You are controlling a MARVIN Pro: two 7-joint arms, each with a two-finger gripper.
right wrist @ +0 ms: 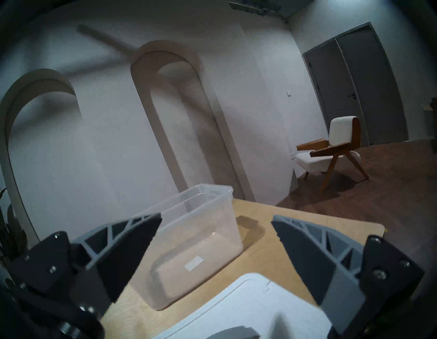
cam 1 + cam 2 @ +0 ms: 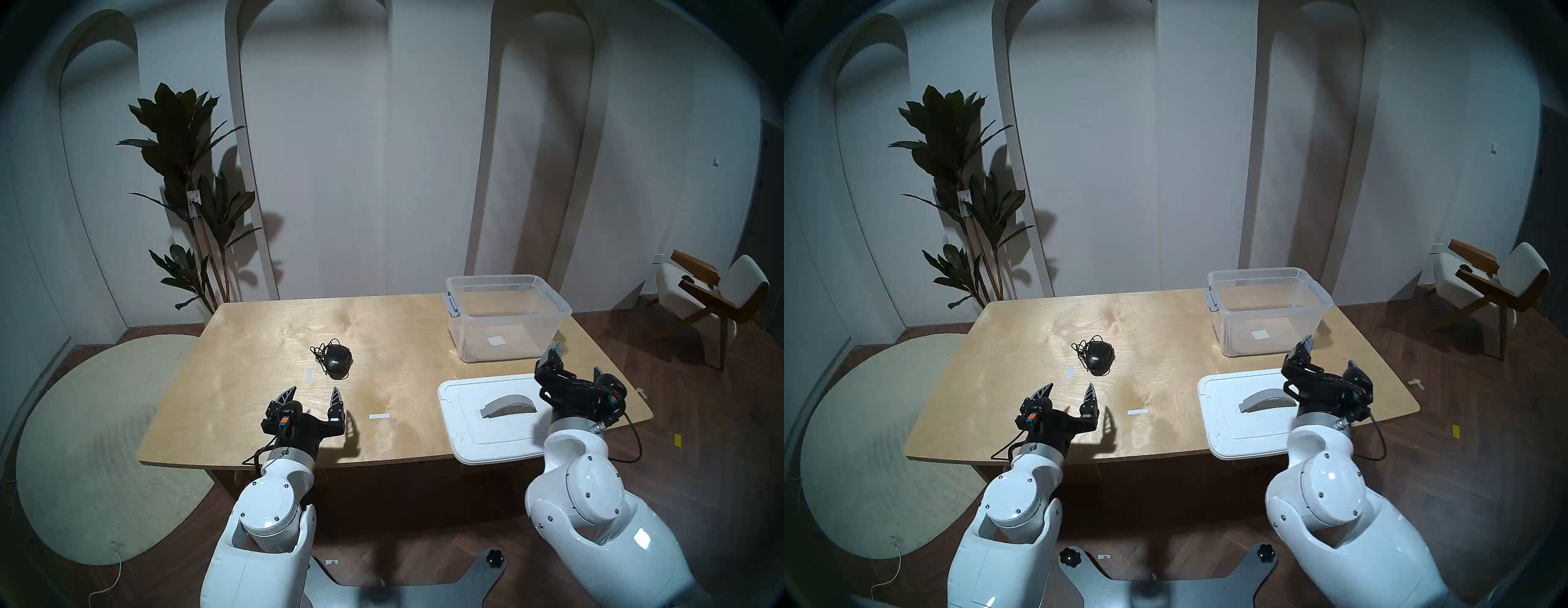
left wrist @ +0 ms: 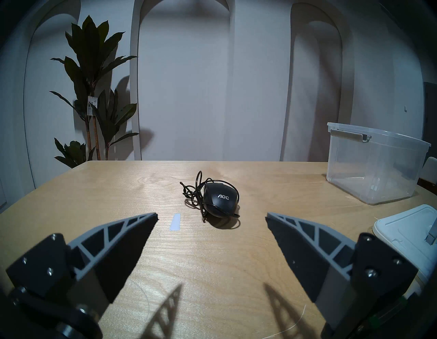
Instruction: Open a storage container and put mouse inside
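Mouse [image 2: 337, 361] lies on the table [image 2: 254, 339] ahead of the spread, empty left gripper [image 2: 313, 397] — box [image 2: 507, 316] uncovered, lid [image 2: 488, 420] under the spread right gripper [image 1: 216, 219].

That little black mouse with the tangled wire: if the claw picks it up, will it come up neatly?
Probably not neatly. The mouse looks rigid, with a rounded, smooth shell, so the fingers may slip. Its thin cord lies loosely bunched beside it and will likely dangle or trail.

Head pair overlooks the table [image 2: 254, 339]; both wrist views face forward, sharing it.
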